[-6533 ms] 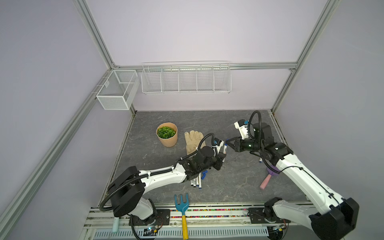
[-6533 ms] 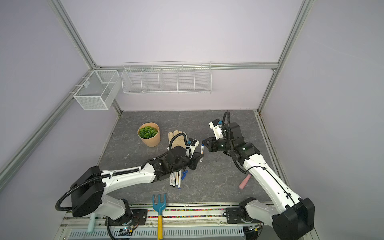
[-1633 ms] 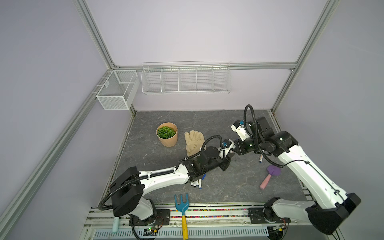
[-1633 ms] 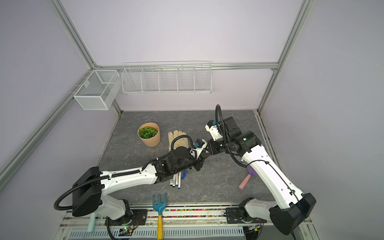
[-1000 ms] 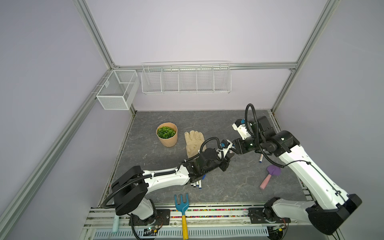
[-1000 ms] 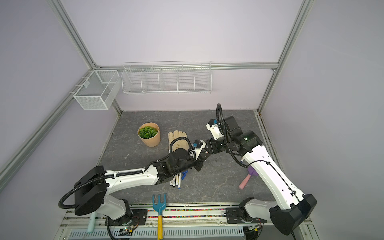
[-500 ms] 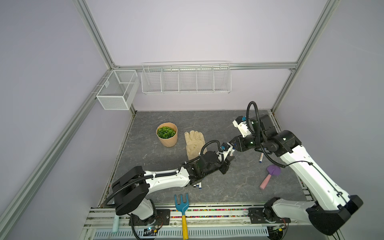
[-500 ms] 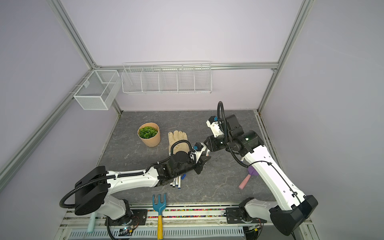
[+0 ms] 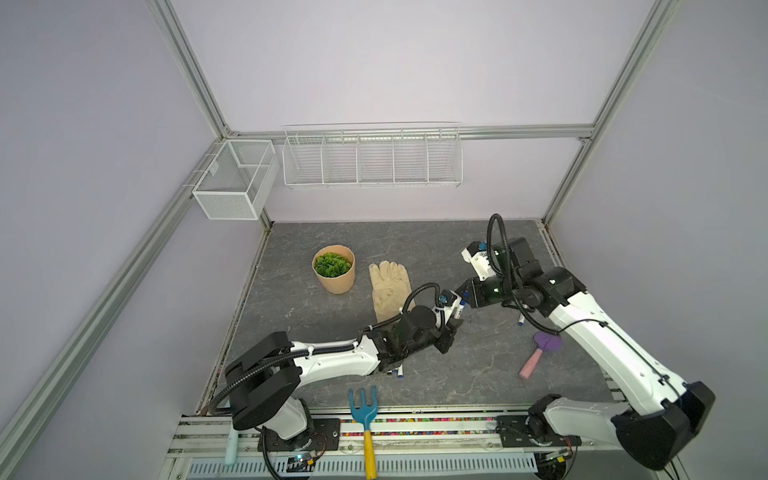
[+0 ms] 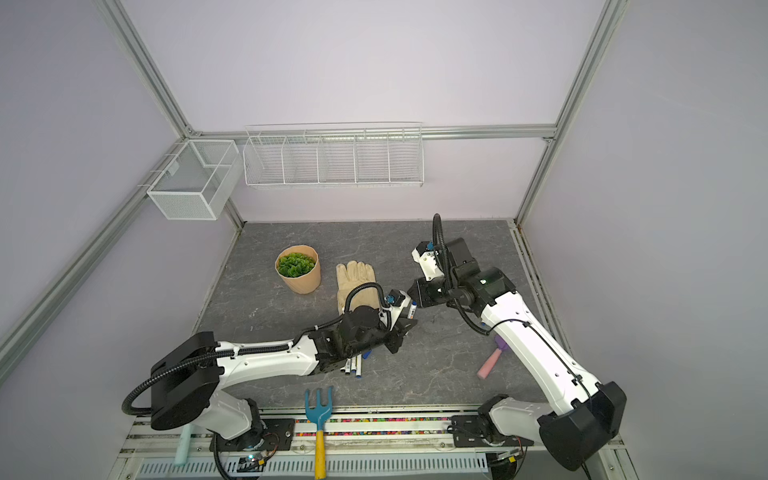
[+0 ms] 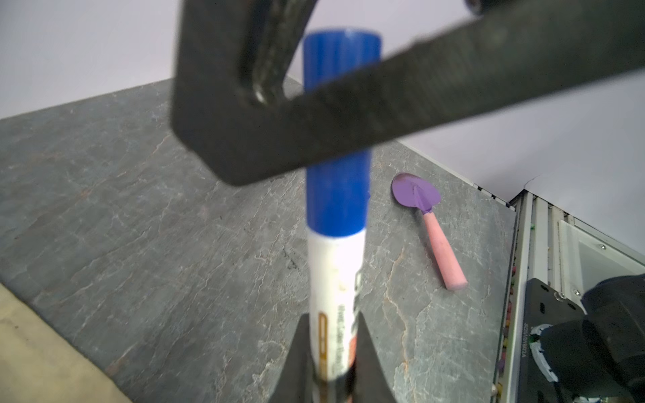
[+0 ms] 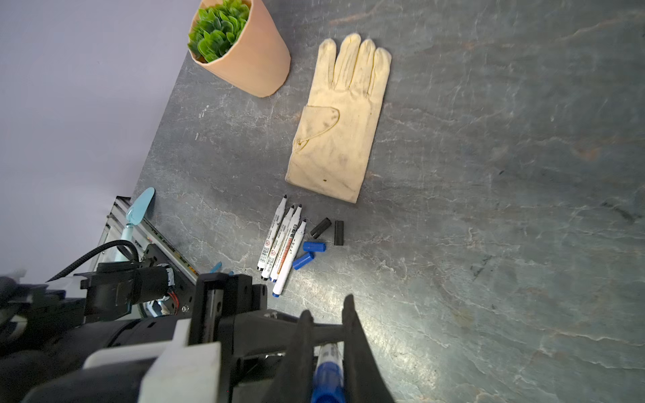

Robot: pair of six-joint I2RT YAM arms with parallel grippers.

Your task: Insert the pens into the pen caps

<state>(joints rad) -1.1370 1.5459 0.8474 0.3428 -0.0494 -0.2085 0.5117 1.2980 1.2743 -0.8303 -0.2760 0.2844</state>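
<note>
My left gripper (image 11: 330, 349) is shut on the printed barrel of a white pen (image 11: 335, 279) and holds it above the mat. A blue pen cap (image 11: 336, 202) sits on that pen's end. My right gripper (image 12: 326, 335) is shut on this cap (image 12: 328, 380); one of its fingers (image 11: 349, 115) crosses the cap in the left wrist view. In both top views the two grippers (image 9: 451, 328) (image 9: 467, 297) meet at the pen (image 10: 412, 309) mid-table. Several uncapped pens (image 12: 282, 240) lie side by side on the mat. Beside them lie two blue caps (image 12: 314, 246) and two black caps (image 12: 320, 228).
A tan pot with a green plant (image 9: 333, 270) and a cream glove (image 9: 390, 286) sit behind the grippers. A purple trowel with a pink handle (image 9: 536, 357) lies at the right. A blue hand rake (image 9: 365, 415) rests on the front rail. Wire baskets (image 9: 372, 160) hang on the back wall.
My right gripper has closed its jaws onto the blue cap on the pen in my left gripper. My left gripper has shifted slightly right and nearer with the pen.
</note>
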